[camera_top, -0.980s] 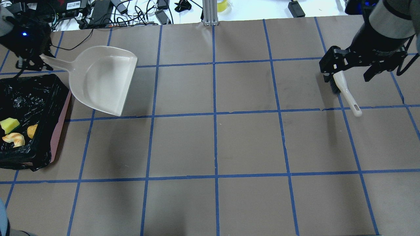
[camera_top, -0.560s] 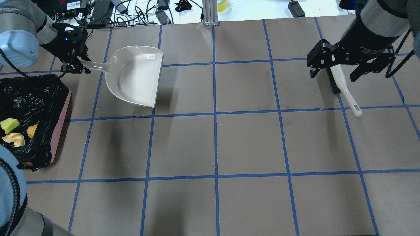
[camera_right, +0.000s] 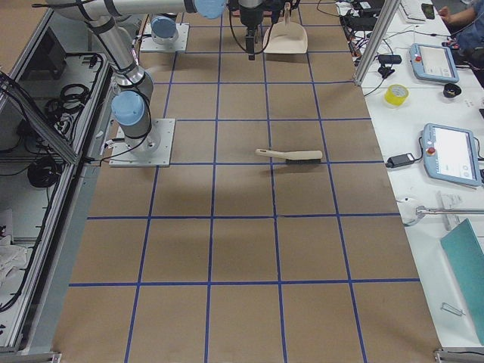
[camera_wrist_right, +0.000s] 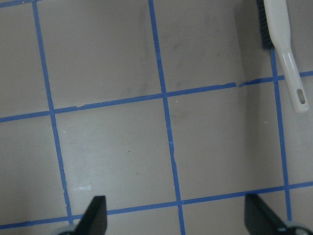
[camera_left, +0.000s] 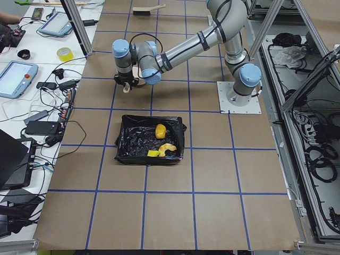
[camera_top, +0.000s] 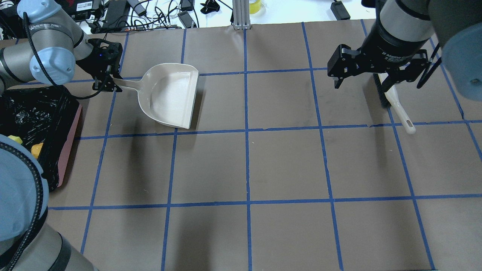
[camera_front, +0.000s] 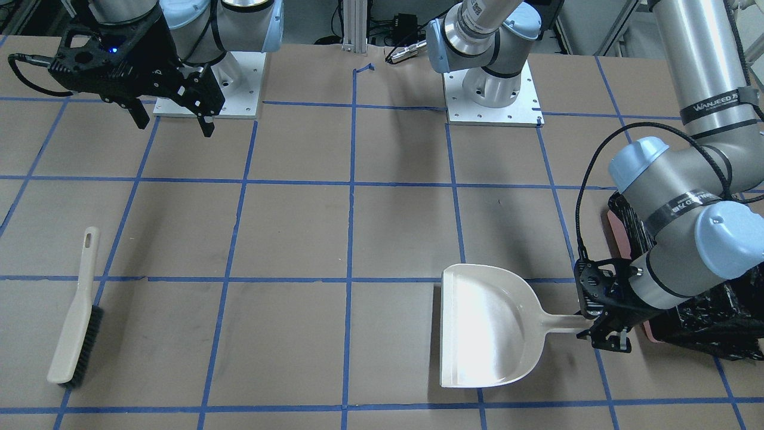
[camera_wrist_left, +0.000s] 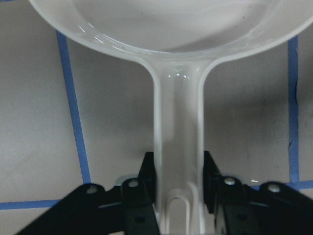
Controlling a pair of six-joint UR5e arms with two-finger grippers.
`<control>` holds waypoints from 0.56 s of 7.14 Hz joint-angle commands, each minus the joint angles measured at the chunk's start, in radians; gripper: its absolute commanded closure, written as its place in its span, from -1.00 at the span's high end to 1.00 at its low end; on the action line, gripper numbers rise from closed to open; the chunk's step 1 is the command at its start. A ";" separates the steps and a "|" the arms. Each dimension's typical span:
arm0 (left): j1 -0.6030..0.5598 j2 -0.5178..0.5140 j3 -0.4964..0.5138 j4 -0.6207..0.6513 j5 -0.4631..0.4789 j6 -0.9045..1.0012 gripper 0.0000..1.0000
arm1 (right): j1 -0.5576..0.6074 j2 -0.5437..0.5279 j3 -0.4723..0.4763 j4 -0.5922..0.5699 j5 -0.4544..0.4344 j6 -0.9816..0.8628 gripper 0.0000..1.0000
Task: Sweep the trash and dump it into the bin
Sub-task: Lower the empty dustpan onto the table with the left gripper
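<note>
You are seeing the left gripper (camera_top: 110,83) clamping the dustpan (camera_top: 171,94) handle, pan mouth pointing away from the bin (camera_top: 70,146) beside it where the trash (camera_left: 160,129) is lying, while the right gripper (camera_front: 175,122) is hanging wide open, empty.

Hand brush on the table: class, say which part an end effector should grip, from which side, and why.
Grip the slim cream handle of the hand brush, coming straight down from above, jaws across its narrow width. It lies flat with bristles out to one side, so the handle is bare and free on both flanks; the head is wider.
</note>
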 commanded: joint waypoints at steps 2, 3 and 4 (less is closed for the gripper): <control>-0.003 -0.023 0.005 0.014 0.043 -0.047 -1.00 | 0.002 0.001 0.002 -0.004 -0.057 -0.036 1.00; -0.003 -0.026 0.001 0.014 0.039 -0.070 -1.00 | 0.002 0.001 0.003 -0.007 -0.050 -0.047 1.00; -0.003 -0.031 0.001 0.015 0.034 -0.073 -1.00 | 0.002 0.001 0.007 -0.010 -0.057 -0.050 1.00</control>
